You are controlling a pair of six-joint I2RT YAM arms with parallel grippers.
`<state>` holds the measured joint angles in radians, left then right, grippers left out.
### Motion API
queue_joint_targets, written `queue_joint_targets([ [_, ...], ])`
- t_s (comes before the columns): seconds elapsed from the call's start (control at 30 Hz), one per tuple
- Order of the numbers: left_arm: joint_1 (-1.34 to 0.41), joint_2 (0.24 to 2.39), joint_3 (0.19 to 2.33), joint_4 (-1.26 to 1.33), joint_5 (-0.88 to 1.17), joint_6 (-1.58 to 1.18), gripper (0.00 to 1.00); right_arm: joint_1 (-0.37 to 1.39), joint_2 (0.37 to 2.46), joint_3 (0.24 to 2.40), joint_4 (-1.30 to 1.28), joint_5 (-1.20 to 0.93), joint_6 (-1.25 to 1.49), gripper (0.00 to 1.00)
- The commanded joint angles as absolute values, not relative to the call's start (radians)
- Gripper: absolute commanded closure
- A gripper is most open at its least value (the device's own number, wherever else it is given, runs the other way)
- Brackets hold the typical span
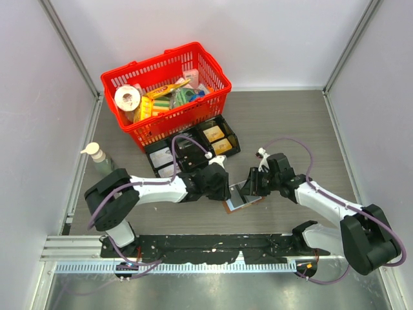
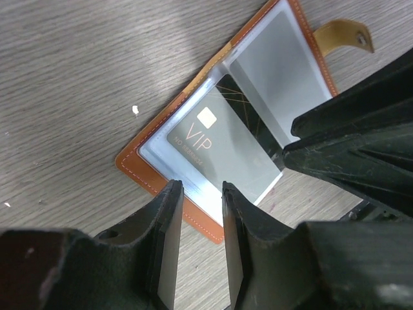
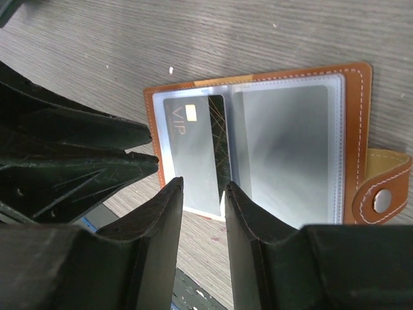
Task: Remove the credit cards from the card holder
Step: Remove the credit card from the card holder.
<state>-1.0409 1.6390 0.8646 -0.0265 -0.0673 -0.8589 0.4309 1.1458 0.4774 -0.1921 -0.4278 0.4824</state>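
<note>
Judging from the layout, barely started: small brown leather-like bifold card holder (image 1: 240, 202) spread open and flat on grey wood-grain table (image 1: 290, 123), between the two arms; thin grey rectangular credit card marked VIP (image 2: 206, 148) tucked inside clear plastic sleeve (image 2: 157, 150) on one half, none seen lying loose. Other half apparently empty, though hard to confirm through the plastic. Left to do: sliding out that card and any behind it. Left gripper (image 2: 198, 194) narrowly parted, poised at the holder's tan edge, pinching nothing visible; right gripper (image 3: 203, 187) likewise slightly spread over the card's end, contact with the sleeve impossible to tell.
</note>
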Motion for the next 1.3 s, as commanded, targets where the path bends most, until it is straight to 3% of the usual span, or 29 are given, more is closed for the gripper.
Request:
queue_joint_targets([
  [0.0,-1.045,1.670,0.896,0.044,-0.046,-0.865,0.67,0.434,1.144,0.431,-0.108,-0.422,0.518,0.63],
  [0.53,-1.043,1.743,0.868,0.009,-0.057,-0.905,0.80,0.411,1.080,0.279,0.084,-0.439,0.646,0.64],
  [0.83,-1.043,1.750,0.876,0.003,-0.071,-0.911,0.84,0.403,1.058,0.212,0.233,-0.495,0.710,0.77],
  [1.07,-1.040,1.755,0.877,-0.038,-0.081,-0.913,0.94,0.393,1.031,0.198,0.221,-0.489,0.715,0.96],
  [1.27,-1.025,1.761,0.870,-0.043,-0.077,-0.916,1.00,0.367,0.974,0.210,0.146,-0.476,0.689,0.99],
])
